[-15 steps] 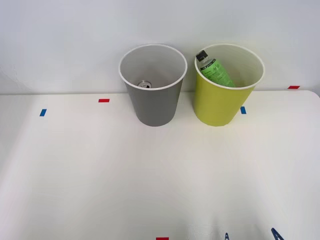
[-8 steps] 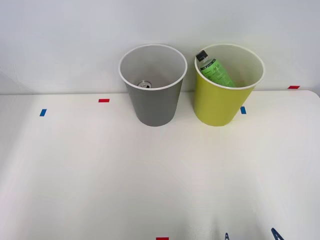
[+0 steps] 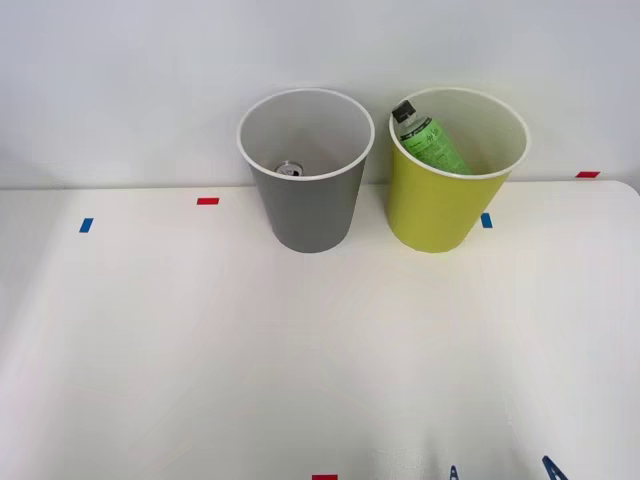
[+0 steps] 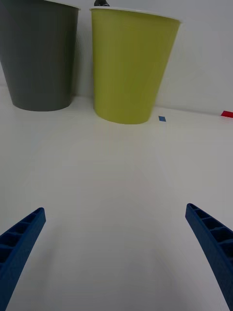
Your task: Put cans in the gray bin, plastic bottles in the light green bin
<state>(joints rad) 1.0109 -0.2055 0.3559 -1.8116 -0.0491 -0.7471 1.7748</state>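
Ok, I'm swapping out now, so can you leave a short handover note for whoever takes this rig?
Right hand: open, holding nothing, low over the white table, facing the bins.
Gray bin: one can at its bottom.
Light green bin: the green bottle leans inside, cap up by the rim.
Done: both items seen are in the right bins.
Left: no can or bottle lies loose on the table in the front view; I cannot see the light green bin's bottom.

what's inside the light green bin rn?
A green bottle with a black cap leans against the light green bin wall, cap near the rim. The bin's floor and the bottle's lower end are hidden by the wall.
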